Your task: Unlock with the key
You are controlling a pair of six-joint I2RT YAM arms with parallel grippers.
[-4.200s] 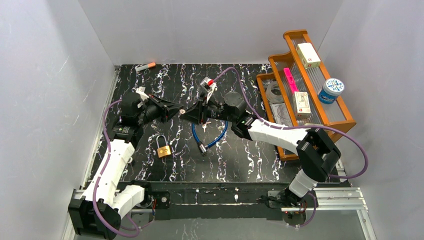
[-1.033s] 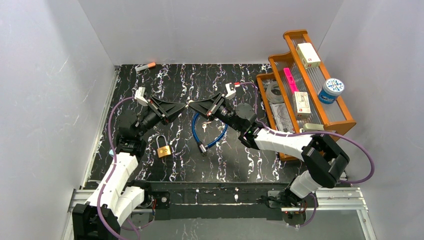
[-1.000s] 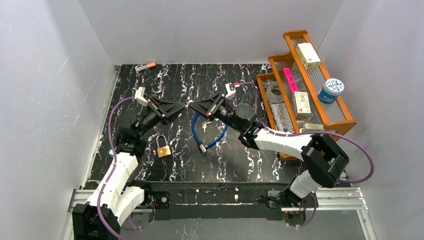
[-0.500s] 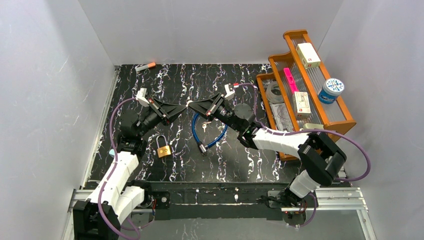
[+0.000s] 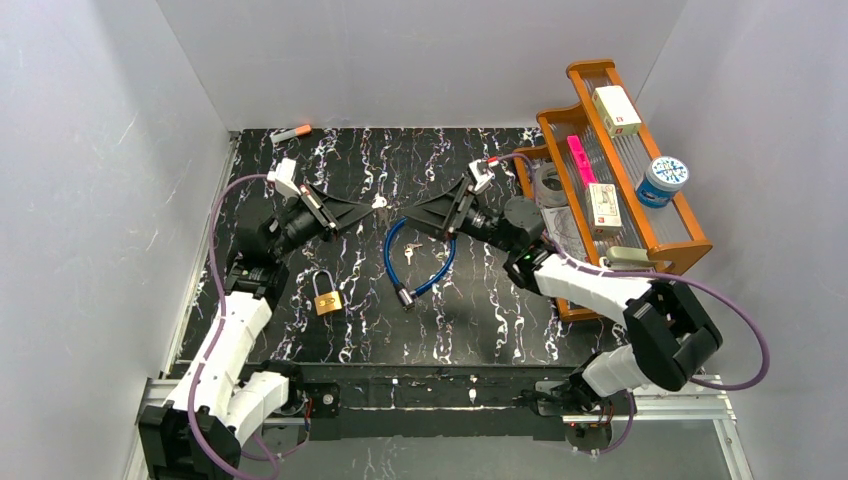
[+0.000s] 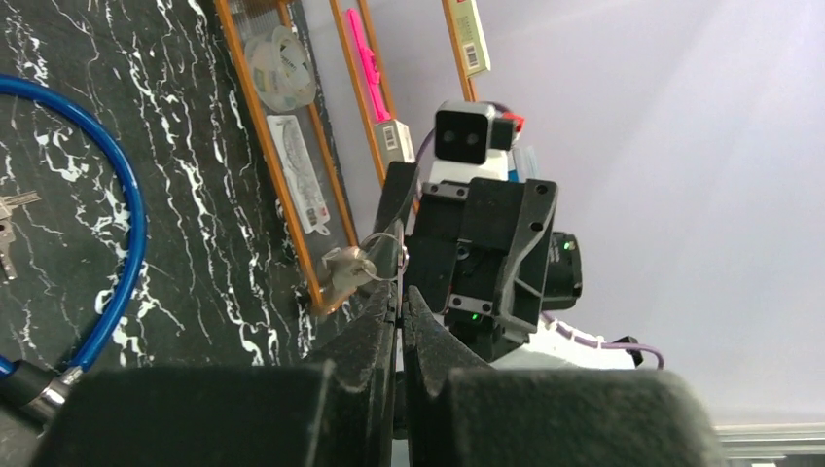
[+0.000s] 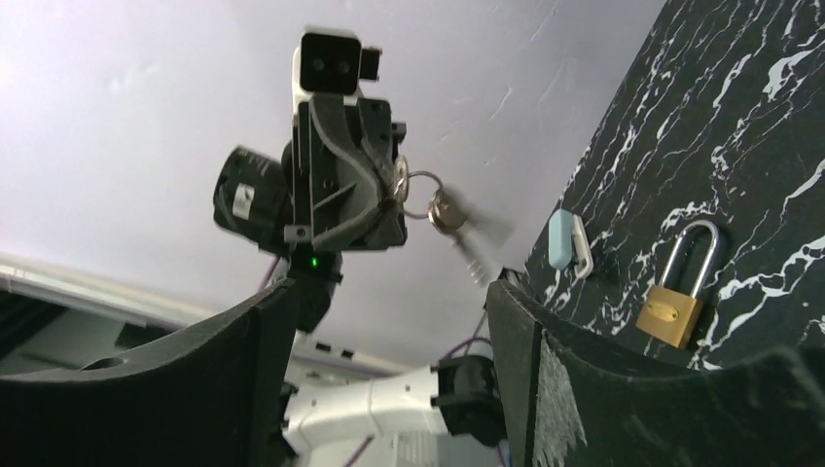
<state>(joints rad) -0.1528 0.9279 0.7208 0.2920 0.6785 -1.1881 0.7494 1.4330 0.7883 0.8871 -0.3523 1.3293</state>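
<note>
A small silver key (image 5: 378, 201) on a ring hangs in the air from my left gripper (image 5: 364, 209), which is shut on it. In the left wrist view the shut jaws (image 6: 399, 292) pinch the key and the ring dangles to the left. My right gripper (image 5: 415, 220) stands open, a short gap to the right of the key, with nothing between its fingers (image 7: 394, 287). The right wrist view shows the ring (image 7: 448, 212) swinging under the left gripper (image 7: 384, 195). The brass padlock (image 5: 327, 298) lies flat on the black table, shackle shut, below the left gripper.
A blue cable lock (image 5: 424, 262) with its own keys lies mid-table under my right gripper. A wooden rack (image 5: 560, 128) with boxes, tape and a jar stands at the right. An orange marker (image 5: 291, 131) lies at the back left. A small blue tag (image 7: 567, 240) sits near the padlock (image 7: 676, 297).
My right gripper has let go of the key, opened and drawn back to the right. My left gripper has closed fully on the key and now holds it alone.
</note>
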